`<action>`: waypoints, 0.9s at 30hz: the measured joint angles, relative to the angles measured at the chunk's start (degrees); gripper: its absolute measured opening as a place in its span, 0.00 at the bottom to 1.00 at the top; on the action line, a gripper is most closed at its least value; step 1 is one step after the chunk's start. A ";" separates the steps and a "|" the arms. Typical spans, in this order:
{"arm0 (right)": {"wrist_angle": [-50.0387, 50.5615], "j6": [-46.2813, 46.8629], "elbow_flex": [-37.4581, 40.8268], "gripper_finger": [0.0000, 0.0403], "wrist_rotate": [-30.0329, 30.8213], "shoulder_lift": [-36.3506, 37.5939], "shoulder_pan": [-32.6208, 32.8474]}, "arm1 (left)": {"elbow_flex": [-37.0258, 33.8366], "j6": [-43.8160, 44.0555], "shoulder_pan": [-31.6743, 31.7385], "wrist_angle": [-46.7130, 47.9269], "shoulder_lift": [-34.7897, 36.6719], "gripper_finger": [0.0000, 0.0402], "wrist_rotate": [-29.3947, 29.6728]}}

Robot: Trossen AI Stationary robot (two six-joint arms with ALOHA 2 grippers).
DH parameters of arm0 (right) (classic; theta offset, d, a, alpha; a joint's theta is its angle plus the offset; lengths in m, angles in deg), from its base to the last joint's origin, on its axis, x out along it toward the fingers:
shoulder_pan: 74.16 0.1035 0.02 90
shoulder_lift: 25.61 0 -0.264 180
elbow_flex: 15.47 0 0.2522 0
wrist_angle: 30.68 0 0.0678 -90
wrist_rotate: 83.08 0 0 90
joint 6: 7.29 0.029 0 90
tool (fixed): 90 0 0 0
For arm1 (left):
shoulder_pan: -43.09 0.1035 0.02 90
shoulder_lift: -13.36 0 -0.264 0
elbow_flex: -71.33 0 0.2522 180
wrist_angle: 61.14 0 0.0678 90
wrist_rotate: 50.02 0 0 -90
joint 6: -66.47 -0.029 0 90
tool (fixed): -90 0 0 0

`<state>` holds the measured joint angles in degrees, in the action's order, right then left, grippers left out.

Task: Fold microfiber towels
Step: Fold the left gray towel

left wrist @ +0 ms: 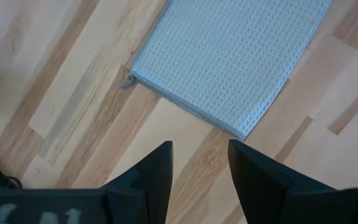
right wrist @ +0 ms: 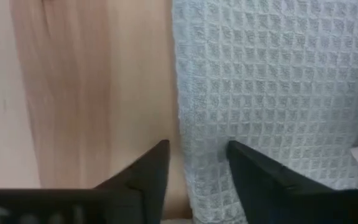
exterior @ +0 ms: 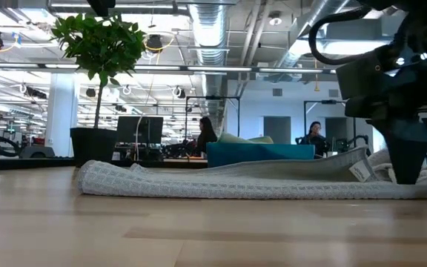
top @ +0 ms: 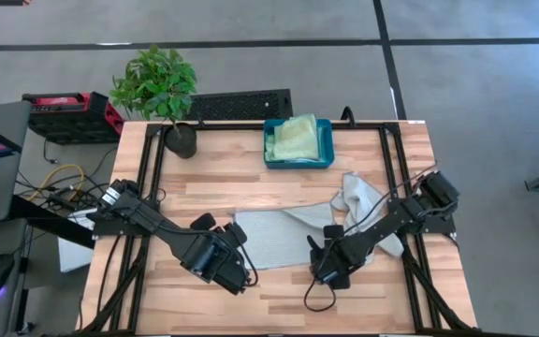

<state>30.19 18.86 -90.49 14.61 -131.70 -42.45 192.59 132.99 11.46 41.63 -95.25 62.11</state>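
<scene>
A pale blue-grey towel (top: 274, 236) lies folded flat on the table's middle; it also shows in the low view (exterior: 236, 182). A small white tag (exterior: 360, 170) sits near its right end. My left gripper (top: 240, 273) is open over bare wood just short of the towel's near left corner (left wrist: 244, 134). My right gripper (top: 318, 271) is open and low at the towel's near right edge (right wrist: 185, 124), one finger over wood and one over cloth. A second pale grey towel (top: 363, 201) lies crumpled at the right, partly under my right arm. A light green towel (top: 298, 139) lies in the teal bin (top: 327, 150). My right gripper comes at the towel's near right edge (right wrist: 188, 162) from above, its open fingers astride the edge. I cannot tell whether the fingers touch the cloth.
A potted plant (top: 162, 94) stands at the table's far left corner. The teal bin stands at the far middle. Bare wood shows along the near edge (top: 279, 304) and at the far left of the towel. People sit at desks in the room beyond (exterior: 202, 133).
</scene>
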 joint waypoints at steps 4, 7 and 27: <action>0.68 -0.52 -0.93 0.26 0.28 0.34 -0.20 | 0.00 -0.01 0.00 0.00 -0.01 0.37 -0.36; 2.59 -2.28 -2.33 0.07 1.86 0.16 -0.60 | 0.00 0.10 0.00 0.01 -0.01 0.37 -0.39; -2.18 -29.71 -16.39 0.01 4.14 0.03 -10.83 | 0.00 0.81 0.00 0.02 -0.03 0.37 -2.39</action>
<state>28.02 -10.85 -106.88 18.76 -131.67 -53.29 192.59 133.80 11.46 41.65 -95.28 59.72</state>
